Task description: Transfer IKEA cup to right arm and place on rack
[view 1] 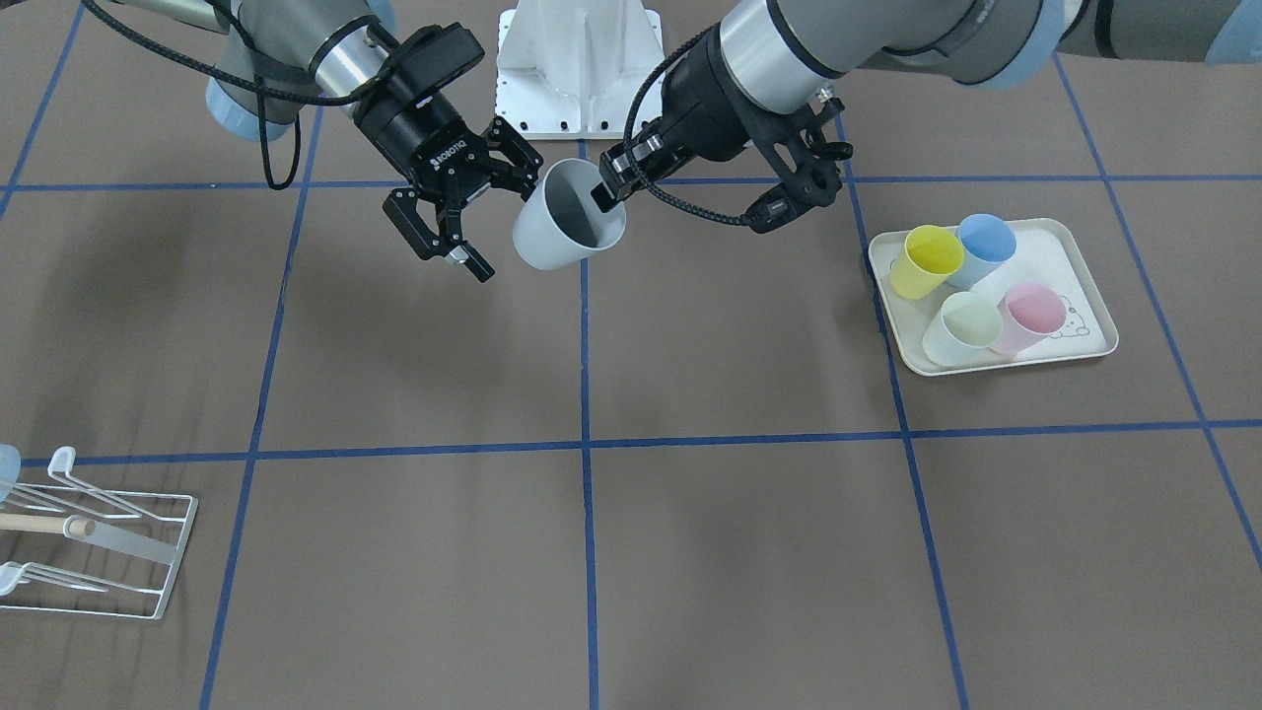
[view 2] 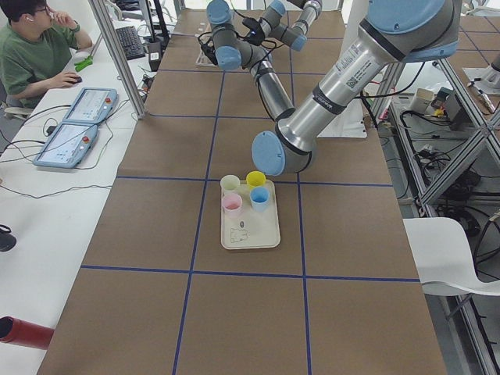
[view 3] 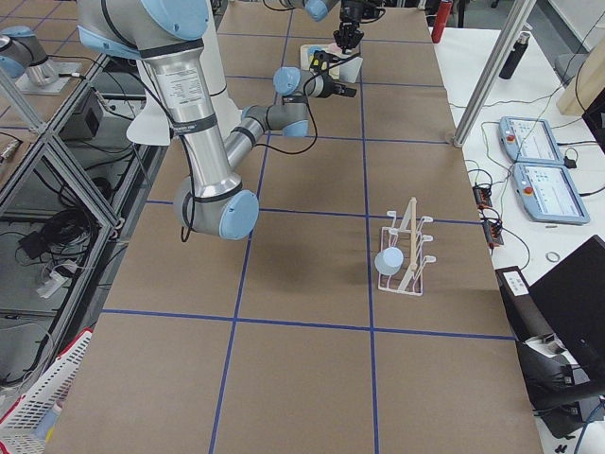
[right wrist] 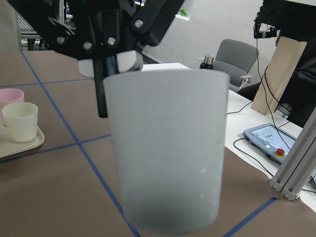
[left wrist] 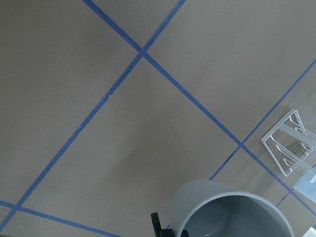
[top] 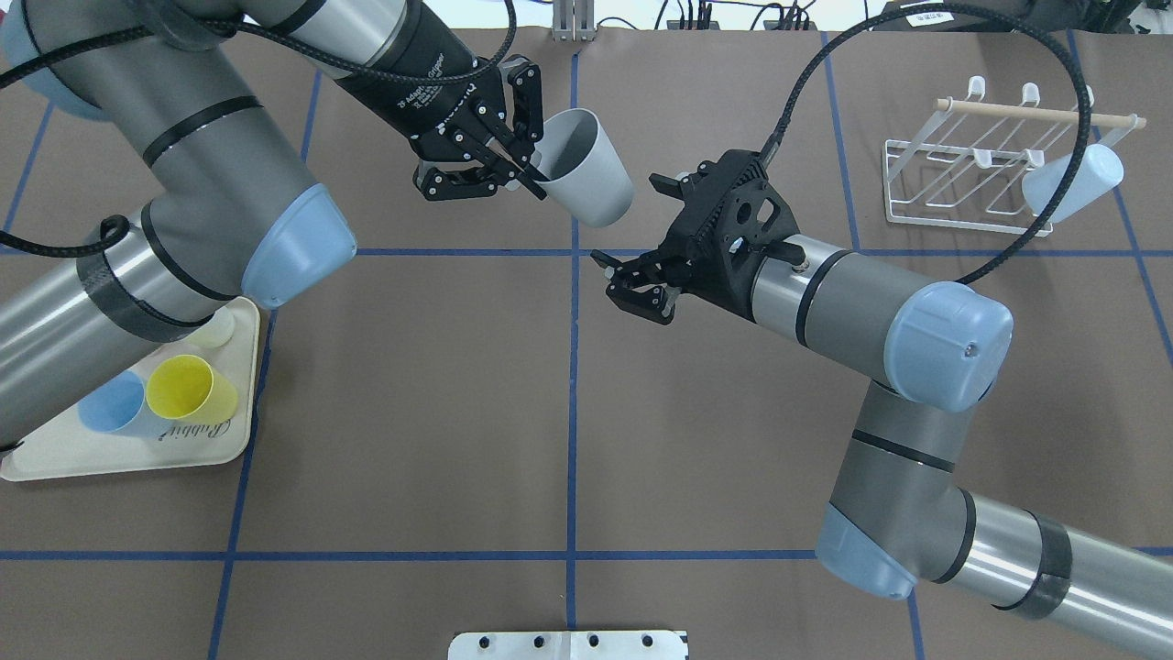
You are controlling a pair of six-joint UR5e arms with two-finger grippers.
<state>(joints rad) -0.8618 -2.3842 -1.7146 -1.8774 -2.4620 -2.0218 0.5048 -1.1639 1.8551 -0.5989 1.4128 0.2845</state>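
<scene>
The IKEA cup [view 1: 567,232] [top: 586,170] is pale grey and hangs tilted above the table's far middle. My left gripper [view 1: 606,192] [top: 534,179] is shut on its rim, one finger inside and one outside. The right arm's gripper [view 1: 493,222] [top: 630,227] stands open just beside the cup's base, not touching it. The right wrist view is filled by the cup [right wrist: 168,158], with the left gripper's black fingers above it. The cup's rim [left wrist: 232,212] shows at the bottom of the left wrist view. The white wire rack [top: 971,174] [view 1: 99,552] [view 3: 402,255] stands at the table's far right.
A pale blue cup [top: 1072,179] [view 3: 388,260] hangs on the rack. The cream tray [view 1: 1085,345] [top: 92,458] [view 2: 250,234] on the left side holds yellow, blue, pink and pale green cups. A person [view 2: 35,47] sits at a desk beyond the table.
</scene>
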